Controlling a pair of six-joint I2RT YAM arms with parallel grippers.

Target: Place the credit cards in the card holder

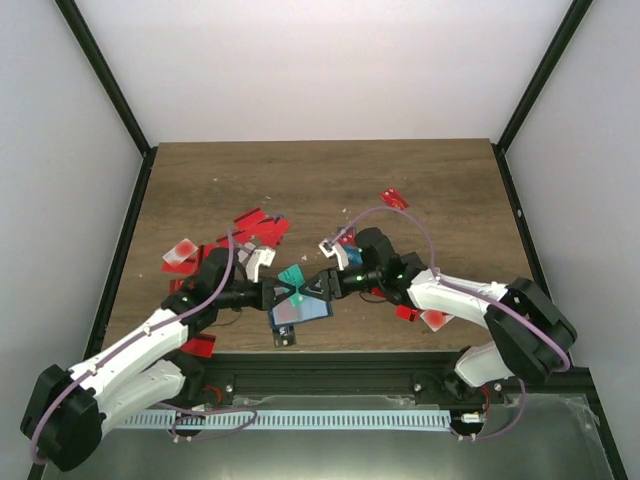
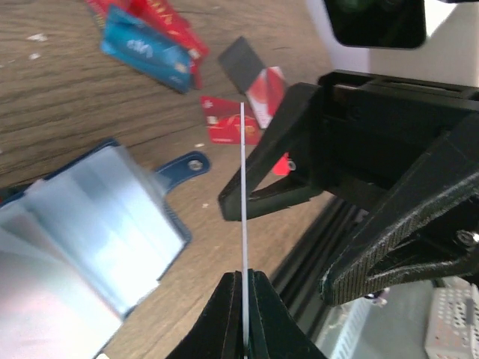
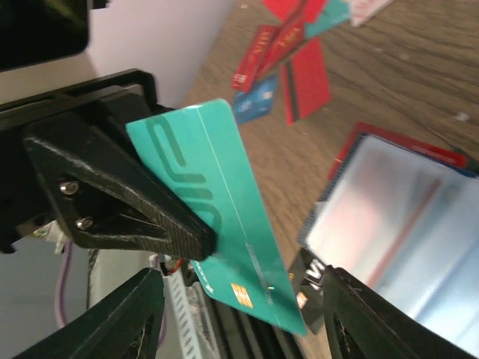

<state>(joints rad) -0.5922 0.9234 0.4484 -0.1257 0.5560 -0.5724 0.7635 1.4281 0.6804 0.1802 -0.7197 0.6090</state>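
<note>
Between the two wrists, low over the near part of the table (image 1: pixel 330 180), your left gripper (image 2: pixel 243 292) was pressed together on one end of a single teal card (image 3: pixel 206 202), holding it on edge so that from the left wrist it read as one thin line. Your right gripper (image 3: pixel 239 299) faced it with its fingers (image 3: pixel 135 314) spread wide and the card's free end lying in the gap between them; I could not tell whether either pad touched the plastic. Just beside and below the pair, the card holder (image 3: pixel 397 209) lay open on the wood, its clear sleeves facing up and its snap tab (image 2: pixel 183 166) pointing toward the right arm. The other credit cards (image 1: pixel 255 228), mostly red, were scattered farther back, with a few near each arm. By my reading you were mid-handover, or squaring the card up for a sleeve. To do it well, you needed to set the right fingers flat on the card's faces, not its edges, and take a firm hold before the left one let go; a thin card pinched off-centre would likely swivel. Then the leading edge wanted lining up parallel with a sleeve mouth and a shallow slide, since the holder lay loose and could skid.
</note>
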